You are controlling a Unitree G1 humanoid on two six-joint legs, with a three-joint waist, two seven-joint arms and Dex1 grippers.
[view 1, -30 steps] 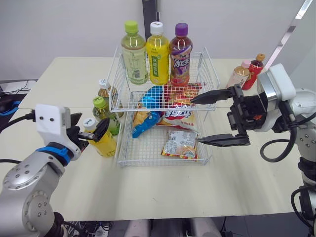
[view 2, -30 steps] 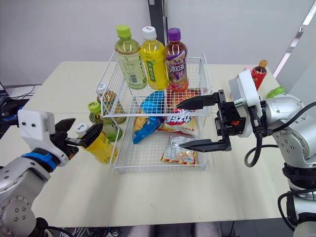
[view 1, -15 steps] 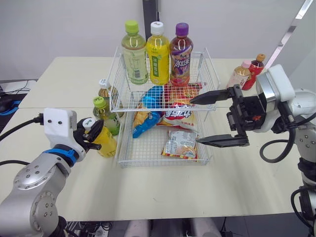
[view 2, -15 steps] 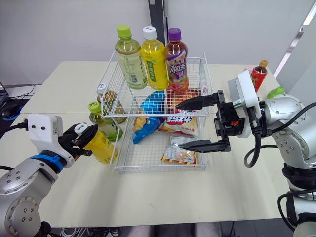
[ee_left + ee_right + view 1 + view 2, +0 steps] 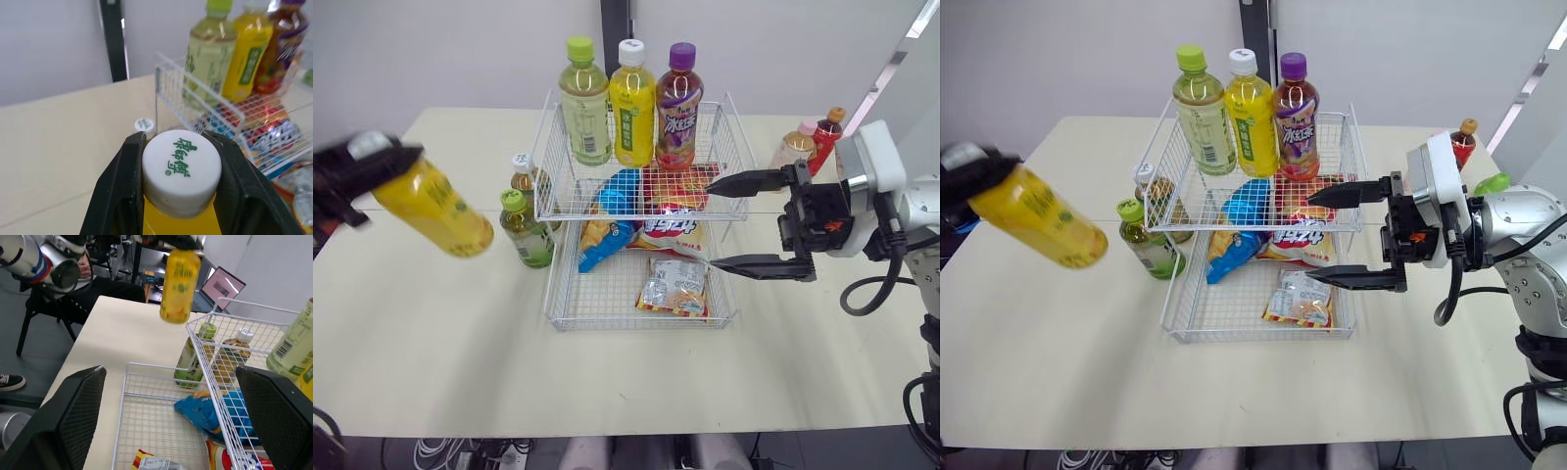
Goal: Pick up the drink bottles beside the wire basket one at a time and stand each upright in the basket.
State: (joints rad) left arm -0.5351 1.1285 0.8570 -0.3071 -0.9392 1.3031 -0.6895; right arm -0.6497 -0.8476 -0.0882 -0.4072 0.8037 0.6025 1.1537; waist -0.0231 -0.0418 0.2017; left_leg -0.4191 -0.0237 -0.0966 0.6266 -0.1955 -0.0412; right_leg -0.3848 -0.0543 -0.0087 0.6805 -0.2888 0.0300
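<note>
Eight drink bottles in all. One, the yellow bottle (image 5: 433, 209), is in my left gripper (image 5: 176, 143), whose two fingers are clamped on its neck, just below the white cap. It hangs tilted in the air over the left end of the table (image 5: 607, 382), well apart from the wire basket (image 5: 607, 325).

Three bottles stand upright in a row on the basket's raised back shelf: a pale green bottle (image 5: 584, 106), a yellow one (image 5: 633, 110) and a purple-capped one (image 5: 675, 106). Two more stand on the table just beside the basket's left wall: a green-capped bottle (image 5: 528, 231) in front and a white-capped bottle (image 5: 521, 177) behind it. Two stand near the table's far right edge, a pink-capped bottle (image 5: 792, 147) and a red bottle (image 5: 824, 125) side by side.

The basket's lower tray holds three snack packs: a blue bag (image 5: 607, 220), a red bag (image 5: 670, 221) and a small packet (image 5: 674, 289). They cover its back and right; the front left corner of the tray is bare wire.

My right gripper (image 5: 706, 226) is spread wide, holding nothing, its fingers reaching in over the basket's right rim.

The table is bare to the left and along the front edge. A laptop (image 5: 226, 285) sits beyond the table.
</note>
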